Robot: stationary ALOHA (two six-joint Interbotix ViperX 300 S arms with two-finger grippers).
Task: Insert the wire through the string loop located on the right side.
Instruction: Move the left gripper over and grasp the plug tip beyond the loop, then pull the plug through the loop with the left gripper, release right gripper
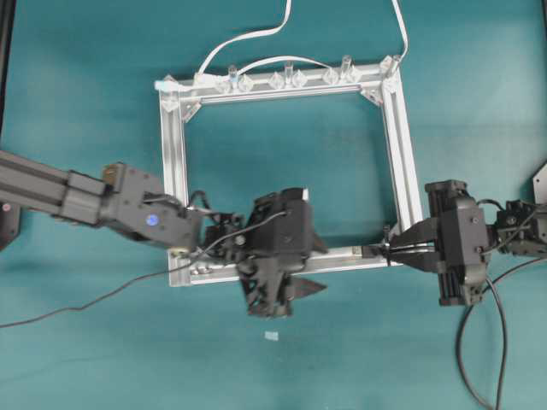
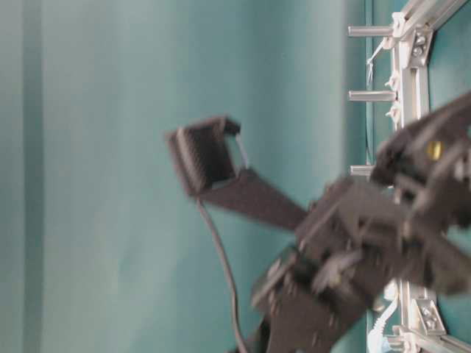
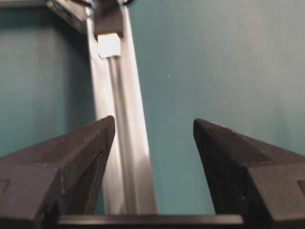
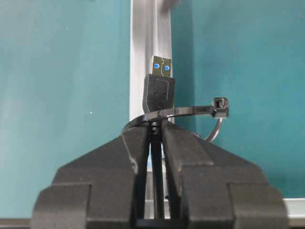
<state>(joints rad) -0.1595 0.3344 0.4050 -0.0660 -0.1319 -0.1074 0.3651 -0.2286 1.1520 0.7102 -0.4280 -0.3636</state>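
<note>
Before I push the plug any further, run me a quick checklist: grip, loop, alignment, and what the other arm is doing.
1. Right gripper jaws shut on the wire, just behind the plug: ok.
2. Plug past the string loop, loop around its base: ok.
3. Plug in line with the silver frame rail: ok.
4. Left gripper jaws open, holding nothing: ok.
5. Slack in the trailing wire: cannot tell.

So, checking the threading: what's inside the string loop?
The wire's plug pokes through the string loop, held by the right gripper. Its fingers cover the cable behind.
</note>
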